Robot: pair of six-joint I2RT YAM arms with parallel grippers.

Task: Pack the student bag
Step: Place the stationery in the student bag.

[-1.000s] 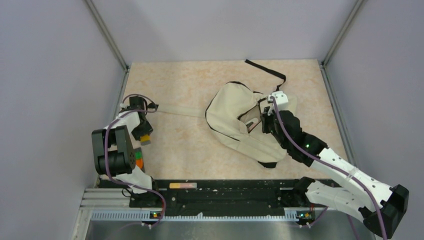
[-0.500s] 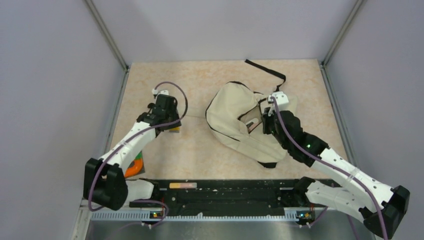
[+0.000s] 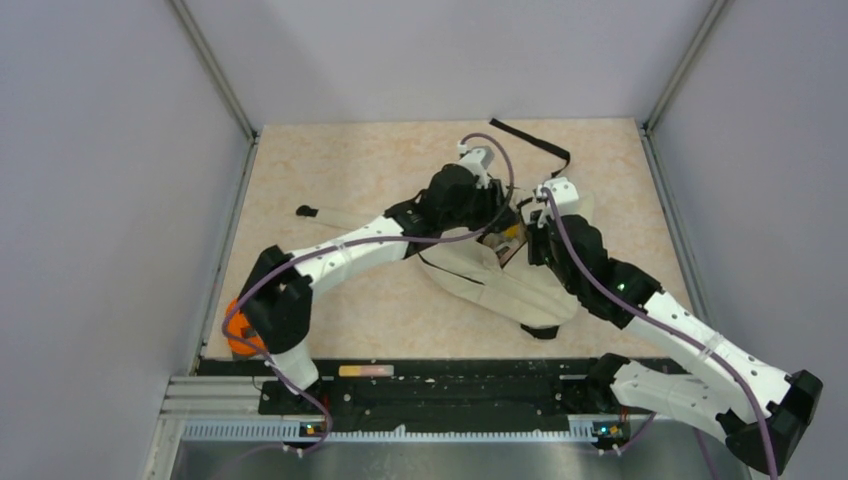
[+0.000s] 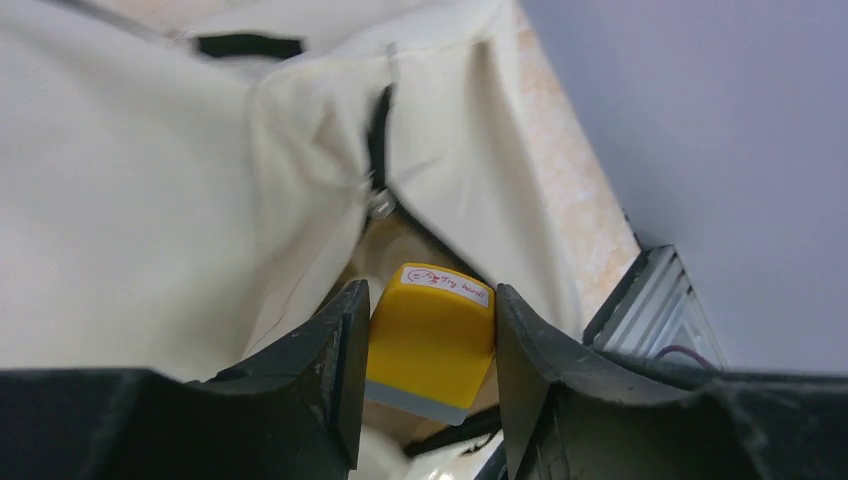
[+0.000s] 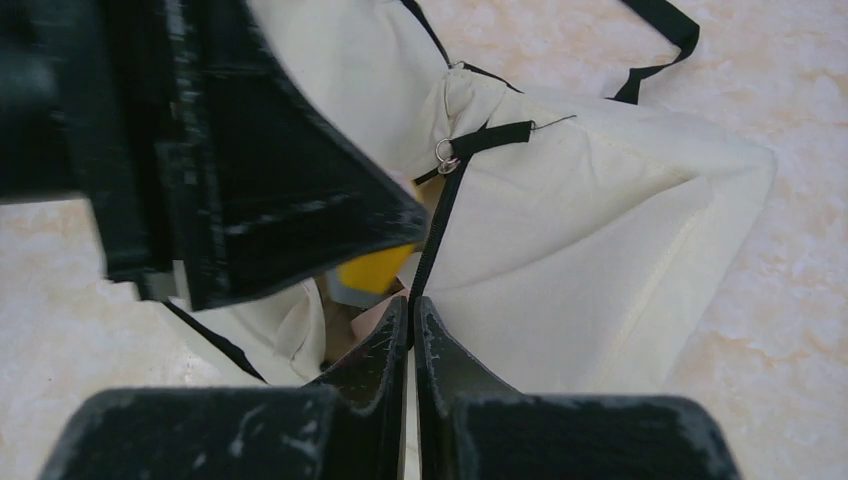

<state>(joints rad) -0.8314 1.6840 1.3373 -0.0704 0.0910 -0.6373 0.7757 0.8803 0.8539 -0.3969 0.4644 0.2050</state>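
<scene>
The cream-beige student bag (image 3: 500,285) lies right of the table's centre, its black-edged opening facing up. My right gripper (image 3: 531,238) is shut on the black zipper edge of that opening (image 5: 425,250) and holds it up; the bag fills the right wrist view (image 5: 580,260). My left gripper (image 3: 500,212) is shut on a yellow stamp block with a grey base (image 4: 432,340), right over the opening. The block also shows in the right wrist view (image 5: 375,268). In the left wrist view the bag's fabric (image 4: 150,200) and the dark slit lie just beyond the block.
A long beige strap (image 3: 345,217) with a black end runs left from the bag. A black strap (image 3: 530,140) lies at the back. An orange object (image 3: 238,330) sits at the near left edge. Grey walls close in both sides, and a black rail (image 3: 440,385) runs along the front.
My left arm has swung from the far left of the table across to the bag's opening, carrying the yellow block. The right gripper has stayed on the bag's edge.
</scene>
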